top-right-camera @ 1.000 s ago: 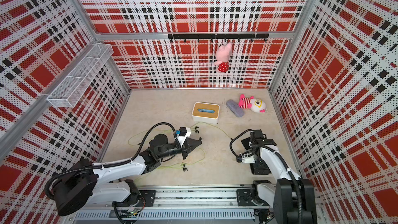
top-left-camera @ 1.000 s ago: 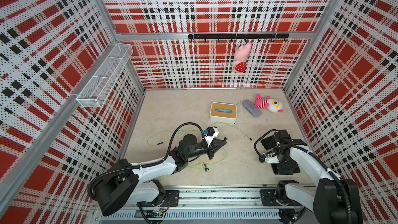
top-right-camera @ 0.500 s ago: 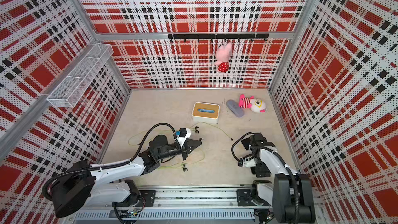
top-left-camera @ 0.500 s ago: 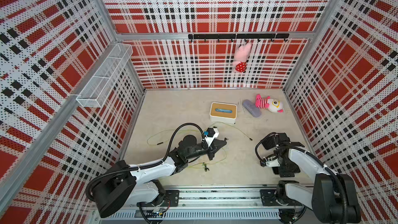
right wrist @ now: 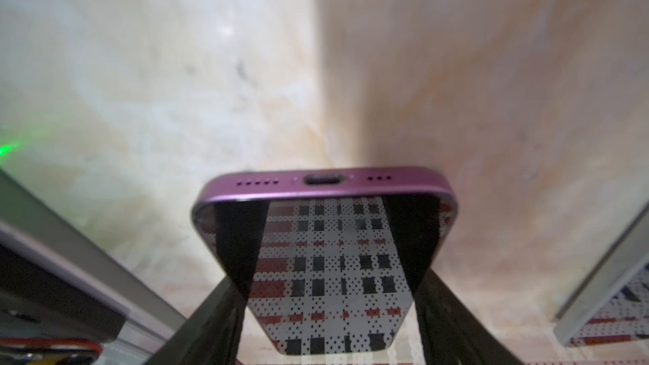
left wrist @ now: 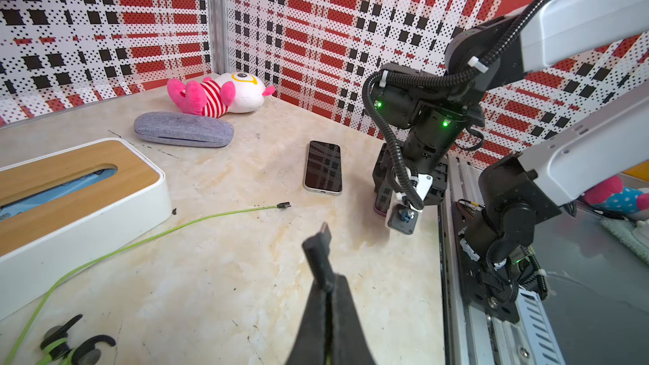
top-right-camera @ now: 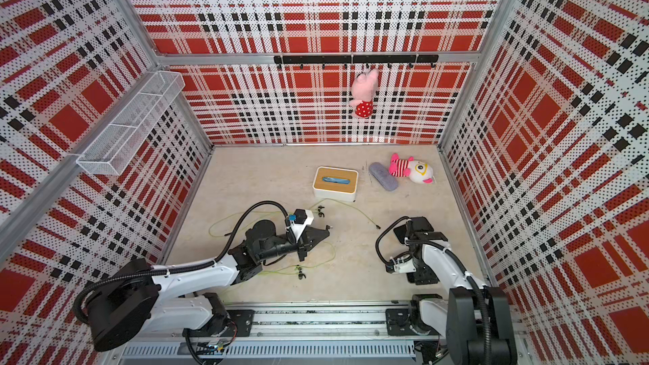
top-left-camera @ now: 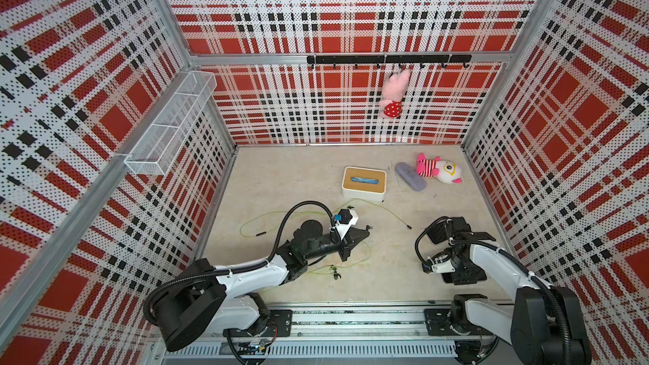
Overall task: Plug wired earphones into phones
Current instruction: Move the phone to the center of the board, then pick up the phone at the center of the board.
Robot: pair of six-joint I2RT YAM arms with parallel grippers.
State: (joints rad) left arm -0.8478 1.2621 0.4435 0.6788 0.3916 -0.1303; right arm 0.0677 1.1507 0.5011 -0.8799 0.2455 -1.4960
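Wooden-lidded white box (top-left-camera: 361, 194), blue item (top-left-camera: 364, 180) in slot, grey case (top-left-camera: 410, 176)

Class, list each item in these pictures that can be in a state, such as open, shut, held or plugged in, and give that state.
left claw: shut on a dark plug.
right claw: astride the purple-edged phone; grip unclear.
purple-edged phone: port empty.
flat phone: screen up, nothing plugged in.
loose plug: lying unplugged.
grey case: closed.
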